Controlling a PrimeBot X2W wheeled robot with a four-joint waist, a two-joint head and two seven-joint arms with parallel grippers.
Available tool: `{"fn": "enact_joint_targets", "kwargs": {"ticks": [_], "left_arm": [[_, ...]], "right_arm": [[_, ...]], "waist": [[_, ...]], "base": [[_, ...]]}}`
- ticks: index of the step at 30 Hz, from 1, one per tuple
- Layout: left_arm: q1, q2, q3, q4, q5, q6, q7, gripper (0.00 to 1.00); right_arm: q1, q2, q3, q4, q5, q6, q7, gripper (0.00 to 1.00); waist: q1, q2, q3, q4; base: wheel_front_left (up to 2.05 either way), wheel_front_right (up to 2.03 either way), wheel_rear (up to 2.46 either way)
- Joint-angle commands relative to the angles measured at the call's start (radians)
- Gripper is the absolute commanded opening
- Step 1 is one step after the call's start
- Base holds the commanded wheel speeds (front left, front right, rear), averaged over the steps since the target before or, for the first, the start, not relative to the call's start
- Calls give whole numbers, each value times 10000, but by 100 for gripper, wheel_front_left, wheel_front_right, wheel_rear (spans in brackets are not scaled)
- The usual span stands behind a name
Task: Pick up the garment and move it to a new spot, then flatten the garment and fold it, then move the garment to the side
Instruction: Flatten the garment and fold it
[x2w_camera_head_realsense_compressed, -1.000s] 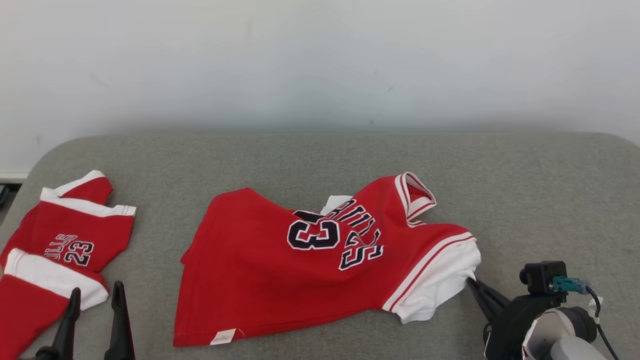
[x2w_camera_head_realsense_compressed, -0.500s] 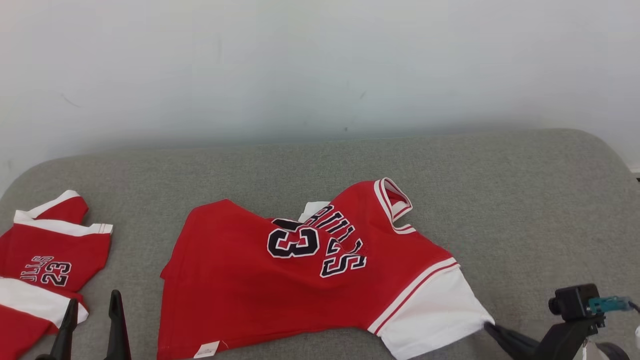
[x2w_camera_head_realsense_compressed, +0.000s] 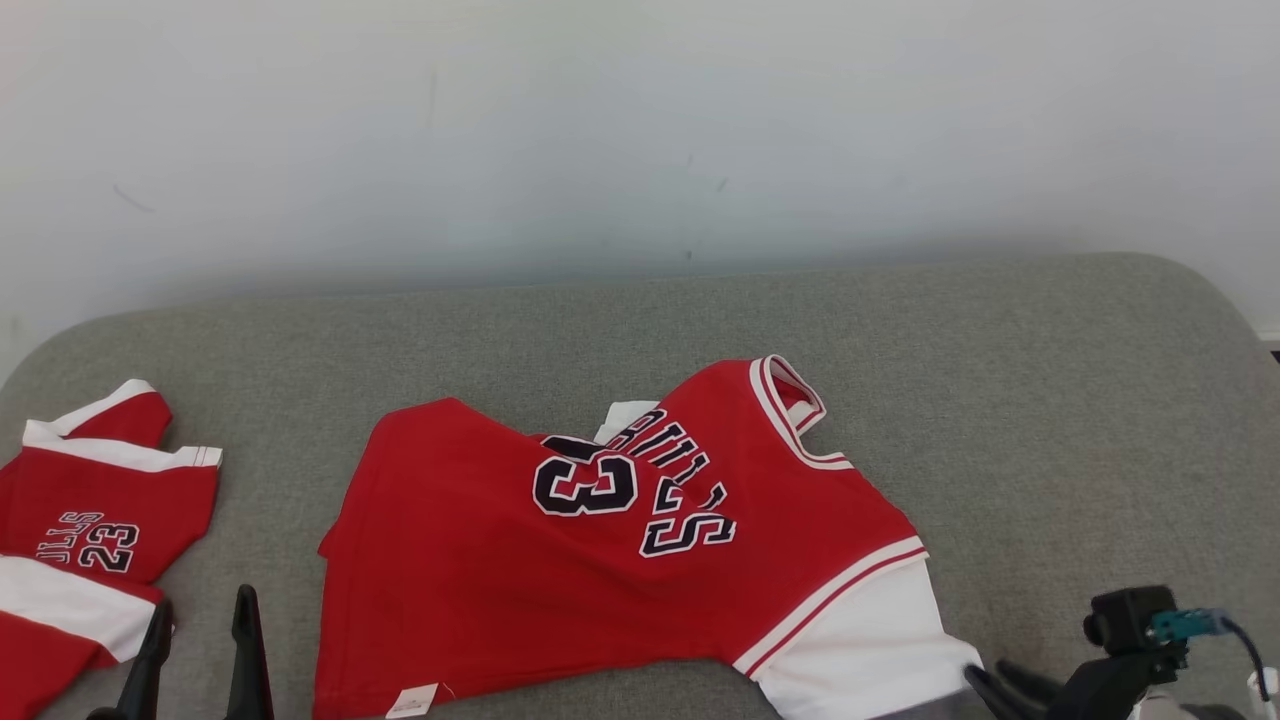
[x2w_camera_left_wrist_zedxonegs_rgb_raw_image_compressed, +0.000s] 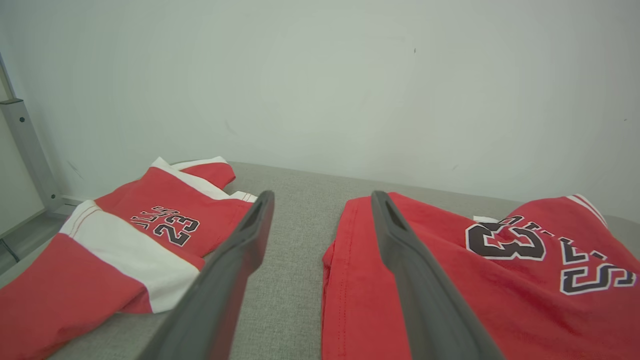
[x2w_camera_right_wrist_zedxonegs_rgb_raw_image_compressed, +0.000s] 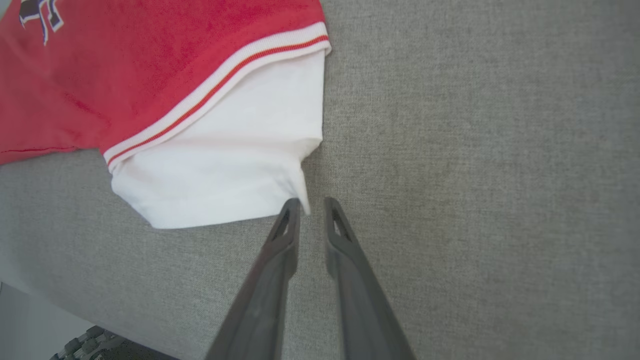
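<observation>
The garment (x2w_camera_head_realsense_compressed: 600, 580) is a red jersey with white sleeves and dark lettering. It lies spread on the grey cushion (x2w_camera_head_realsense_compressed: 1050, 400), collar toward the far right; it also appears in the left wrist view (x2w_camera_left_wrist_zedxonegs_rgb_raw_image_compressed: 450, 290). Its white sleeve (x2w_camera_right_wrist_zedxonegs_rgb_raw_image_compressed: 225, 165) lies flat and points toward my right gripper (x2w_camera_right_wrist_zedxonegs_rgb_raw_image_compressed: 311, 205). That gripper's jaws stand a little apart, and the sleeve's corner tip just reaches the fingertips. In the head view the right gripper (x2w_camera_head_realsense_compressed: 985, 680) sits at the bottom right, by the sleeve (x2w_camera_head_realsense_compressed: 860, 650). My left gripper (x2w_camera_head_realsense_compressed: 200, 610) is open and empty, left of the hem (x2w_camera_left_wrist_zedxonegs_rgb_raw_image_compressed: 322, 197).
A second red and white jersey (x2w_camera_head_realsense_compressed: 90, 500) lies crumpled at the cushion's left end, beside my left gripper (x2w_camera_left_wrist_zedxonegs_rgb_raw_image_compressed: 150, 225). A pale wall rises behind the cushion. A metal post (x2w_camera_left_wrist_zedxonegs_rgb_raw_image_compressed: 25, 145) stands at the far left. The cushion's near edge runs just below the sleeve (x2w_camera_right_wrist_zedxonegs_rgb_raw_image_compressed: 60, 300).
The sleeve has been drawn out toward the near right and now lies flat. My right jaws, shut on it before, have parted. The head camera has shifted; the left arm is still.
</observation>
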Motion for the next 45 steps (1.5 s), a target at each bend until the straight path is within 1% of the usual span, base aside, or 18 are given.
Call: {"fn": "enact_joint_targets", "kwargs": {"ticks": [1, 5, 7, 9, 12, 14, 17, 21, 23, 24, 25, 27, 29, 33, 37, 39, 41, 45], "left_arm": [[-53, 69, 58, 37, 5, -9, -51, 100], [-53, 44, 137, 57, -88, 9, -51, 100], [-37, 54, 145, 45, -63, 0, -51, 100], [-51, 61, 106, 31, 13, 1, -51, 100], [-75, 57, 56, 8, 74, 31, -51, 100], [-67, 86, 68, 15, 87, 42, -51, 100], [5, 146, 108, 46, 109, 68, -52, 100], [183, 209, 172, -15, 100, 140, -52, 100], [322, 239, 211, -59, 92, 185, -52, 100], [322, 239, 211, -59, 92, 185, -52, 100], [463, 248, 273, -129, 52, 229, -52, 100], [546, 252, 301, -175, 32, 265, -52, 100], [683, 263, 382, -257, -23, 321, -52, 100], [879, 310, 454, -329, -41, 418, -52, 100], [947, 382, 500, -469, 116, 554, -52, 100], [970, 431, 455, -485, 151, 526, -52, 100], [986, 549, 437, -486, 278, 573, -52, 100], [1072, 835, 221, -491, 618, 548, 172, 100]], "right_arm": [[-122, 94, -181, -113, -136, -4, -190, 100], [-363, 289, -474, -657, -199, -4, -728, 100], [-591, 322, -429, -1063, -422, -4, -1324, 100], [-713, 477, -438, -1179, -527, -4, -2063, 100], [-819, 745, -246, -1065, -277, -4, -2669, 100], [-965, 705, -291, -900, -468, -5, -3180, 100], [-1108, 669, -439, -475, -1140, -4, -4133, 100], [-1185, 742, -1080, 220, -2222, -5, -5101, 100], [-1133, 957, -1417, 558, -2623, -4, -5288, 100], [-1133, 957, -1417, 558, -2623, -4, -5288, 100], [-1112, 1079, -1732, 759, -3007, -4, -5406, 100], [-1104, 1161, -1789, 814, -3129, -4, -5430, 100], [-1126, 1413, -1947, 820, -3174, -4, -5622, 100], [-947, 1687, -2106, 771, -3208, -4, -6028, 100], [-669, 1595, -1623, 585, -3172, -5, -6560, 100], [-538, 1559, -1398, 509, -3105, -5, -6807, 100], [-453, 1577, -1348, 433, -3010, -5, -7005, 100], [-386, 1581, -1280, 584, -3230, -5, -7155, 100]], "waist": [[0, 0, -11, 13], [0, 0, -33, 63], [0, 0, -42, 81], [0, 0, -56, 132], [0, 0, -125, 259], [0, 0, -173, 329], [0, 0, -266, 412], [0, 0, -428, 455], [0, 0, -544, 445], [0, 0, -544, 445], [0, 0, -628, 400], [0, 0, -652, 361], [0, 0, -671, 276], [0, 0, -741, 183], [0, 0, -745, 91], [0, 0, -743, 53], [0, 0, -743, 8], [0, 0, -757, -61]], "base": [[0, 0, 0], [0, 0, 0], [0, 0, 0], [0, 0, 0], [0, 0, 0], [0, 0, 0], [0, 0, 0], [0, 0, 0], [0, 0, 0], [0, 0, 0], [0, 0, 0], [0, 0, 0], [0, 0, 0], [0, 0, 0], [0, 0, 0], [0, 0, 0], [0, 0, 0], [0, 0, 0]]}}
